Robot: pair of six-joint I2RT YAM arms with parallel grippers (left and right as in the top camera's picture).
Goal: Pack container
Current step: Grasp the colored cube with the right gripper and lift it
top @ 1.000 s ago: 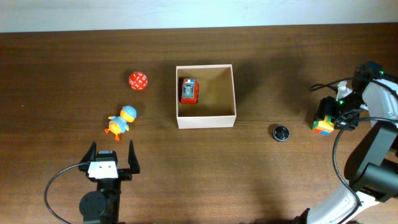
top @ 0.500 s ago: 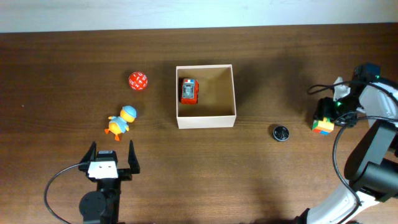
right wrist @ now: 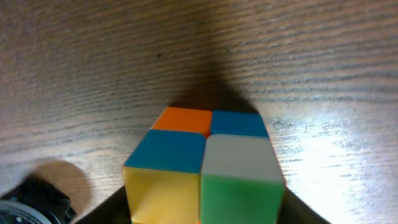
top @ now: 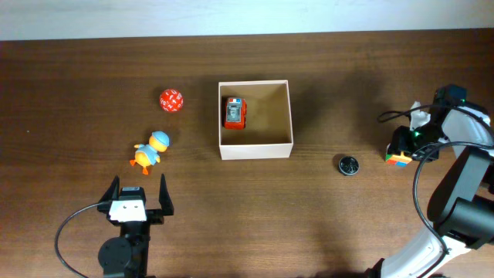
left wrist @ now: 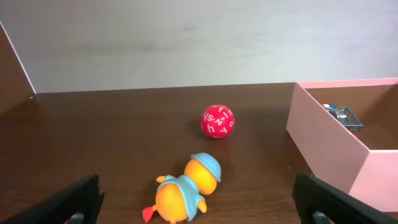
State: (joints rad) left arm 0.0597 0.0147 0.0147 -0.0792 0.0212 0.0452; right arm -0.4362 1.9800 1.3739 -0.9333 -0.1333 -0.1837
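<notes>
The left gripper waits near left, fingers apart and empty; a duck and red ball lie beyond it; the container stands mid-table, a toy car inside; at right, the right gripper covers a coloured cube, grip impossible to tell; an off-centre hold could let the cube twist out.

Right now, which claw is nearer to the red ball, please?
Left. The left claw is a little toward the robot from the red ball; the right claw is beyond the container, at the cube.

wooden table | container mid-table | red ball, duck toy to its left | black disc right
</notes>
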